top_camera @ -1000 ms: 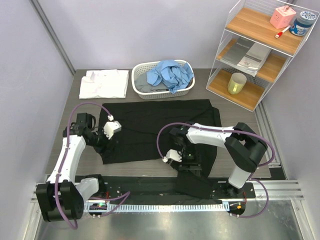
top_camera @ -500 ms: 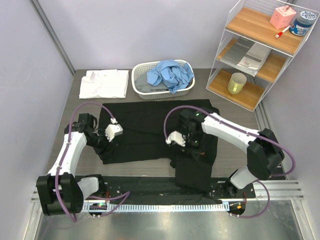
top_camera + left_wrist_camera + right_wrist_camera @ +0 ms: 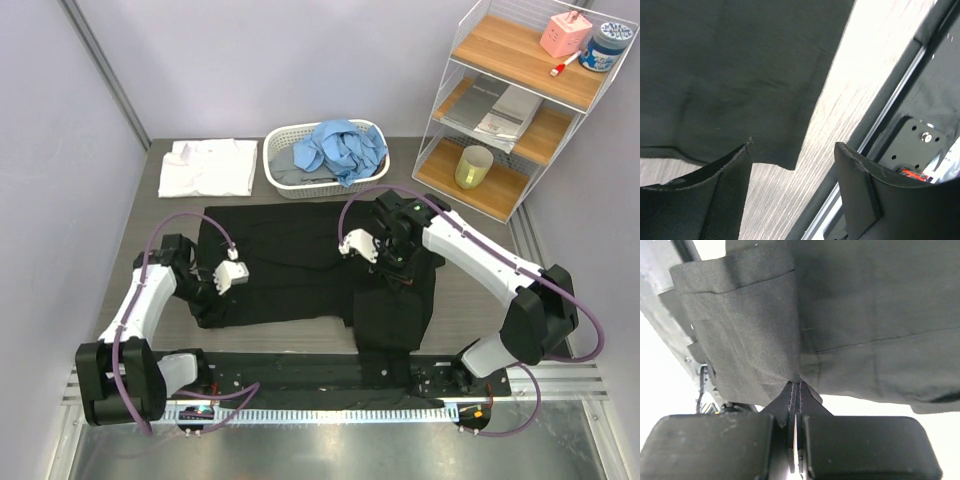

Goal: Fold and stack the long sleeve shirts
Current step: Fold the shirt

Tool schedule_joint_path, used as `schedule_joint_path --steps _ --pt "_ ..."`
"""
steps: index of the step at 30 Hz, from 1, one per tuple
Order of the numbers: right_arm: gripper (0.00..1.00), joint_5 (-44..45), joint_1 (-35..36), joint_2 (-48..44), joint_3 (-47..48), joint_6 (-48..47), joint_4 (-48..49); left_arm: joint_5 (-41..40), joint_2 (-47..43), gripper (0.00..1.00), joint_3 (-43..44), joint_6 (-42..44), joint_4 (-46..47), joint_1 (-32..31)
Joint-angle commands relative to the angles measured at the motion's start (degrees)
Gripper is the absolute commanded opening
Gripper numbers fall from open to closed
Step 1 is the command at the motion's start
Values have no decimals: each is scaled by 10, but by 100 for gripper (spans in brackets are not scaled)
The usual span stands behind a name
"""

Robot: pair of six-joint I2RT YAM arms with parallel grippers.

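Note:
The black long sleeve shirt [image 3: 290, 255] lies spread across the middle of the table. My right gripper [image 3: 393, 268] is shut on a fold of it near its right side and holds the cloth up off the table; in the right wrist view the fingertips [image 3: 799, 382] pinch black cloth [image 3: 865, 305]. A strip of the shirt [image 3: 392, 325] trails from there toward the near edge. My left gripper [image 3: 213, 290] stands open at the shirt's near-left corner. In the left wrist view its jaws [image 3: 793, 147] frame that corner [image 3: 740, 75] with bare table between them. A folded white shirt [image 3: 208, 167] lies at back left. A light blue one [image 3: 340, 148] is crumpled in the basket.
The white slatted basket [image 3: 325, 187] stands at the back centre. A wire rack with wooden shelves [image 3: 520, 110] stands at back right and holds a yellow cup [image 3: 473, 167] and small items. A metal rail [image 3: 300, 375] runs along the near edge.
My right gripper shut on the black shirt near the front edge and carried the fold up and toward the back. My left gripper slid toward the near-left corner.

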Motion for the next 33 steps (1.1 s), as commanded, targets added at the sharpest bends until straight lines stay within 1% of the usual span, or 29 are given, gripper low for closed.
schedule_joint_path --steps 1,2,6,12,18,21,25,26,28,29,30,33 --pt "1 21 1 -30 20 9 3 -17 -17 62 -28 71 -2 1" --pt "1 25 1 -32 20 12 3 -20 -17 58 -33 85 2 1" --pt "1 32 1 -46 22 19 3 -42 -9 54 -50 108 50 -1" --pt "1 54 0 -68 31 23 2 -67 15 52 -68 156 59 -11" --pt "1 63 0 -86 48 30 -5 -71 4 42 -79 161 69 -22" --pt "1 72 1 -98 55 31 -9 -79 -3 41 -81 168 65 -29" --pt "1 76 1 -113 58 31 -10 -86 -14 30 -87 167 72 -44" --pt "1 79 1 -114 62 31 -12 -87 -22 23 -89 164 73 -44" --pt "1 83 1 -116 65 30 -18 -86 -30 14 -87 159 71 -44" --pt "1 86 1 -117 70 28 -19 -85 -37 4 -83 155 64 -43" --pt "1 89 1 -118 72 28 -21 -76 -42 1 -69 154 39 -44" --pt "1 91 1 -125 80 24 -30 -59 -70 0 -49 159 -11 -44"
